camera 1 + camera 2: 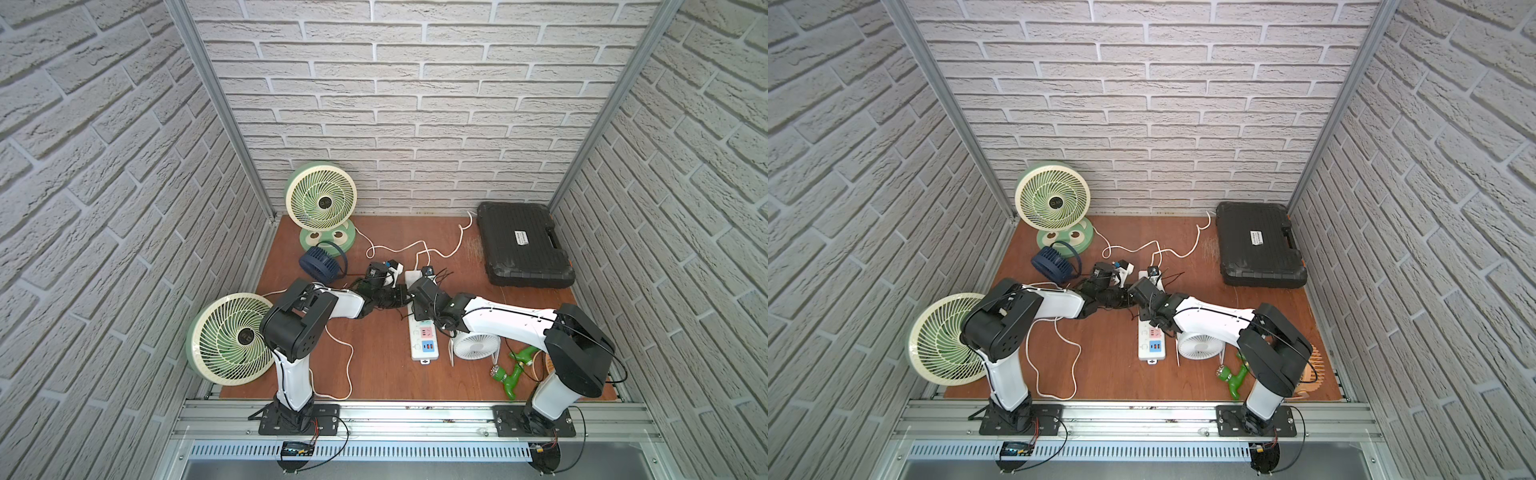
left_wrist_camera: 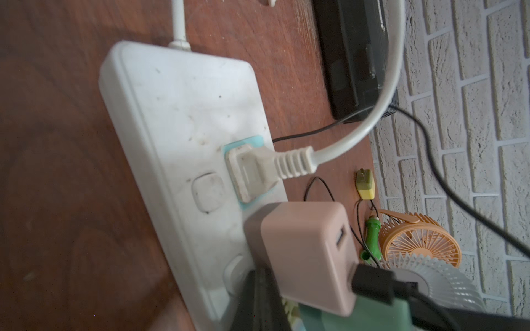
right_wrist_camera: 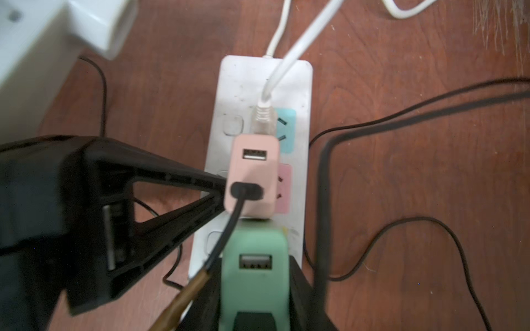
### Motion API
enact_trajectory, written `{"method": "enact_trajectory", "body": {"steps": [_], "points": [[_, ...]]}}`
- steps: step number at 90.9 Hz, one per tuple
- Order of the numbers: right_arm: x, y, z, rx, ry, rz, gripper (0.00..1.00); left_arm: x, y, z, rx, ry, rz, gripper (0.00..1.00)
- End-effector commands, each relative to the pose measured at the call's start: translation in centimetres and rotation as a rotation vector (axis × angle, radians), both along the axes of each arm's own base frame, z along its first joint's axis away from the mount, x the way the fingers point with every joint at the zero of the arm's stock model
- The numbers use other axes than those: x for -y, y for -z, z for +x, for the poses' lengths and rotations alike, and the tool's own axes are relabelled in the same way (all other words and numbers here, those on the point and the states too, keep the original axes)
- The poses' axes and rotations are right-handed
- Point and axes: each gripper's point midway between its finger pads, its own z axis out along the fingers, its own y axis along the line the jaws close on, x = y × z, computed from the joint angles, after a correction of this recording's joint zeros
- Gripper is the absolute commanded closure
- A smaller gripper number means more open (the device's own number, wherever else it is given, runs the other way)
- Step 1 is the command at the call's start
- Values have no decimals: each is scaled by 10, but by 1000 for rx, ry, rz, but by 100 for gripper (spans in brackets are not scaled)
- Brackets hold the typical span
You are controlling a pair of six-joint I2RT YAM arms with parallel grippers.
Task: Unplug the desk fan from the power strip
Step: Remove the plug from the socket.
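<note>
The white power strip (image 1: 424,351) (image 1: 1150,353) lies mid-table. A white plug (image 2: 252,172) sits in its blue socket, and beside it stand a pink USB adapter (image 3: 253,174) with a black lead and a green USB adapter (image 3: 253,266). My right gripper (image 3: 255,286) (image 1: 419,309) is shut on the green adapter, one finger on each side. My left gripper (image 2: 258,303) (image 3: 220,192) is shut, its tips resting on the strip against the pink adapter. A small white desk fan (image 1: 476,347) stands right of the strip. I cannot trace which lead is its own.
Two big green fans stand at the back (image 1: 321,195) and front left (image 1: 230,336). A navy fan (image 1: 318,262) is near the back one. A black case (image 1: 523,245) lies back right. An orange fan (image 1: 1308,370) and a green toy (image 1: 513,374) are front right. White cords loop across the table.
</note>
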Motion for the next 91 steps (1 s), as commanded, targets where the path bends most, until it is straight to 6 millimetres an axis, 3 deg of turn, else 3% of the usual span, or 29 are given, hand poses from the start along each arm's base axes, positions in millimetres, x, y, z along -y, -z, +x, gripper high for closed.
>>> {"method": "enact_trajectory", "body": {"steps": [1, 15, 33, 56, 91], "points": [[-19, -32, 3, 84, -25, 18, 83, -10, 14, -5, -31, -16, 59, 100], [-15, -35, 5, 103, -16, -20, 83, -10, 14, -5, -30, -17, 57, 100], [-9, -39, 8, 95, 7, 124, 83, -13, 15, -5, -33, -22, 58, 100], [-15, -38, 3, 66, -25, 77, 82, -14, 13, -4, -27, -27, 54, 100], [12, -70, -5, 128, -2, 58, 82, -18, -6, 0, 8, -30, 52, 100]]}}
